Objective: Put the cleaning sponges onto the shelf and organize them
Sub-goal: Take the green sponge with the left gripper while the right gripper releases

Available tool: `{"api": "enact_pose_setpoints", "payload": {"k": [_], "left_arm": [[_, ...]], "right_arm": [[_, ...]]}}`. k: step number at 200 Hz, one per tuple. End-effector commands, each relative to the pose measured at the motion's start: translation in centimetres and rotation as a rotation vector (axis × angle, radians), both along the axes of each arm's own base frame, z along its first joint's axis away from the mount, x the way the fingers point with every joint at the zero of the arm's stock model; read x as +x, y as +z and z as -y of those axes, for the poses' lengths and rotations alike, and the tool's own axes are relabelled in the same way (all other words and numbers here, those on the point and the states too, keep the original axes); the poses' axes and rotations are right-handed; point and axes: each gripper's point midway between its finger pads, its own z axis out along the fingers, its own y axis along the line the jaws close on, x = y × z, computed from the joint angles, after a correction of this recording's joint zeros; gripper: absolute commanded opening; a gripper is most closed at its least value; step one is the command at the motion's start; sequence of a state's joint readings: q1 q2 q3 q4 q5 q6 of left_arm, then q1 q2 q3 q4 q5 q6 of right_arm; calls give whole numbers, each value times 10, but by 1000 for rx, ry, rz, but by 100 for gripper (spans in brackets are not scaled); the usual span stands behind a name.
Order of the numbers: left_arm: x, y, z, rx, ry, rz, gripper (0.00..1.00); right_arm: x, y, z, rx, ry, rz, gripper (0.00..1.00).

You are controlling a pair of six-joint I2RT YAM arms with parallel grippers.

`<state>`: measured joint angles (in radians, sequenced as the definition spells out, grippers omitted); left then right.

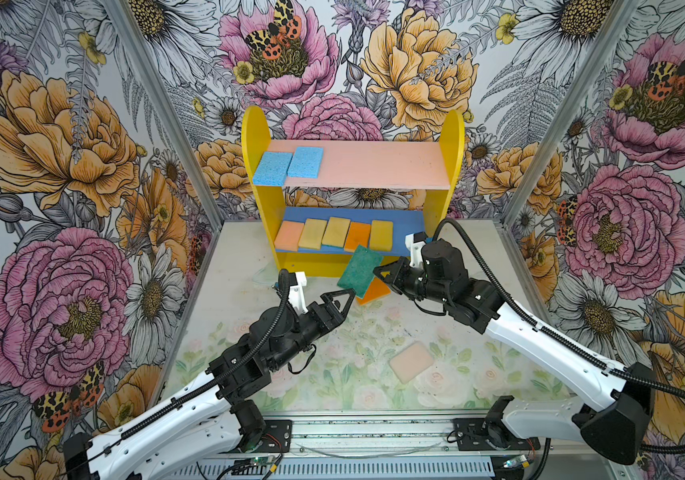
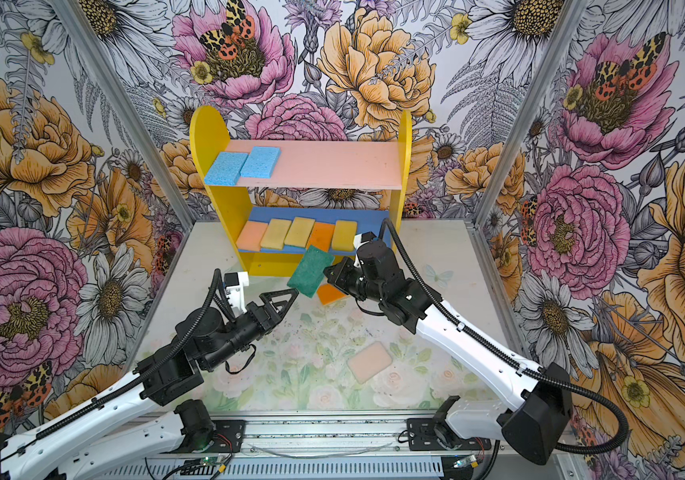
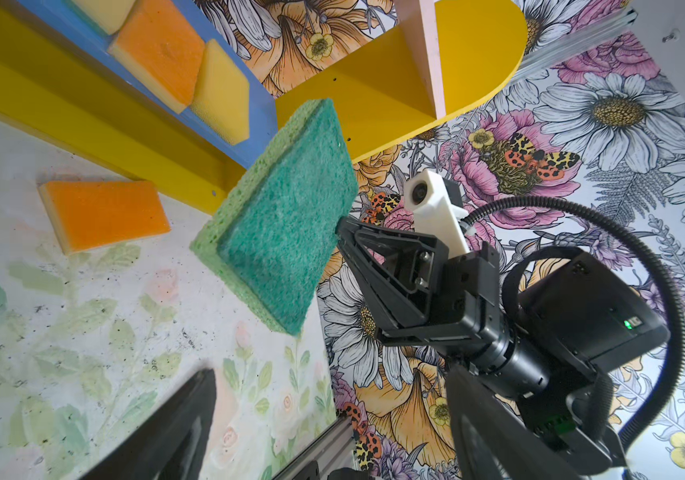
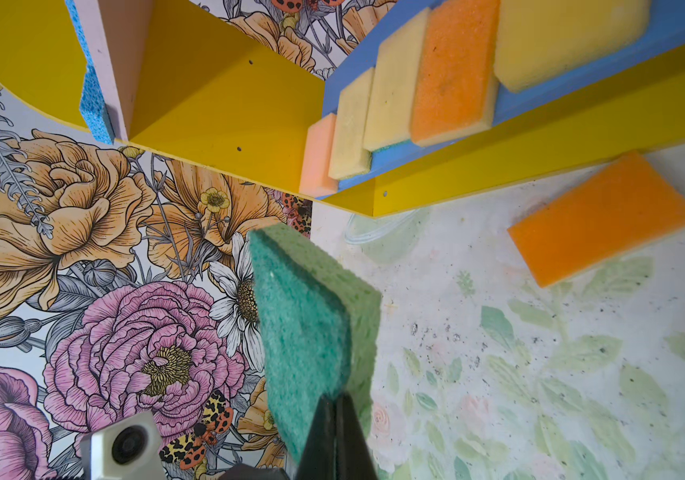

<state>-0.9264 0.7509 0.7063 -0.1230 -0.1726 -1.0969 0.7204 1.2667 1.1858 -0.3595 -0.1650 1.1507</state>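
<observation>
Right gripper (image 1: 378,272): pinched tight on one edge of the green sponge (image 1: 358,272).
Left gripper (image 1: 347,296): jaws spread wide, nothing in them, tips just beside that sponge's lower corner.
Green sponge: off the table (image 1: 249,257), tilted, in front of the shelf (image 1: 255,133), over an orange sponge (image 1: 375,294).
Pink upper board (image 1: 382,164): two blue sponges (image 1: 273,168) at its left end.
Blue lower board (image 1: 409,232): five sponges (image 1: 334,235) in a row.
Table front: a peach sponge (image 1: 411,361), well apart.
</observation>
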Motion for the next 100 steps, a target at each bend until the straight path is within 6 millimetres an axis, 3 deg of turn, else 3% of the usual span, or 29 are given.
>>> {"api": "enact_pose_setpoints", "payload": {"k": [1, 43, 100], "left_arm": [[6, 13, 4, -60, 23, 43, 82], [15, 4, 15, -67, 24, 31, 75], [24, 12, 20, -73, 31, 55, 56]], "right_arm": [[-8, 36, 5, 54, 17, 68, 0], [-15, 46, 6, 86, 29, 67, 0], [-21, 52, 5, 111, 48, 64, 0]]}}
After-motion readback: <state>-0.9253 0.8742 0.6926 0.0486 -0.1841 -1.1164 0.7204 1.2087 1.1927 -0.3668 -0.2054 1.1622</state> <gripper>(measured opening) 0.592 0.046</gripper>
